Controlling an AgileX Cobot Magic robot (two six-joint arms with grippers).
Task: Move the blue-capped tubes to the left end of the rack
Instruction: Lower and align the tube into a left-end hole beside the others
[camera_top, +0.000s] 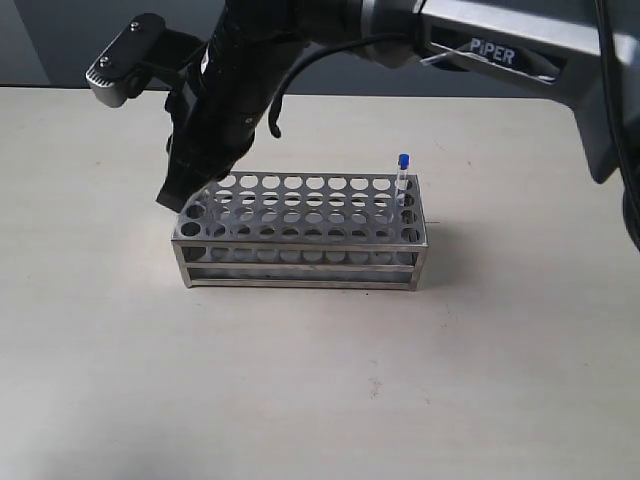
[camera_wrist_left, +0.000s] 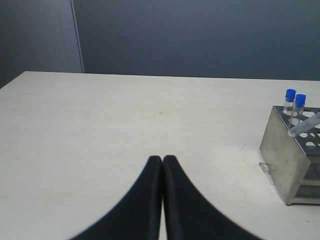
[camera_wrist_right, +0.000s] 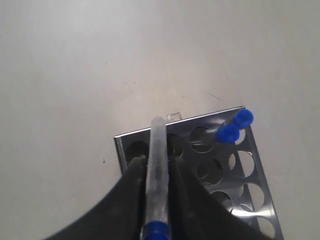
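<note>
The steel rack (camera_top: 300, 262) stands mid-table. My right gripper (camera_top: 182, 198) reaches across to the rack's left end. It is shut on a blue-capped tube (camera_wrist_right: 157, 165), cap toward the wrist, whose clear bottom end hangs tilted over a hole at the end of the rack (camera_wrist_right: 118, 150). Two more blue-capped tubes (camera_wrist_right: 228, 133) stand upright in holes at that same end, also seen in the left wrist view as tubes (camera_wrist_left: 295, 107) beside the tilted tube (camera_wrist_left: 306, 126). A single blue-capped tube (camera_top: 402, 176) stands at the right end. My left gripper (camera_wrist_left: 162, 159) is shut and empty, well away from the rack (camera_wrist_left: 285, 160).
The pale table top (camera_top: 320, 390) lies bare around the rack. The right arm's dark forearm (camera_top: 225, 90) hangs over the rack's left end and hides the tubes there in the exterior view. A dark wall (camera_wrist_left: 200, 35) stands behind the table.
</note>
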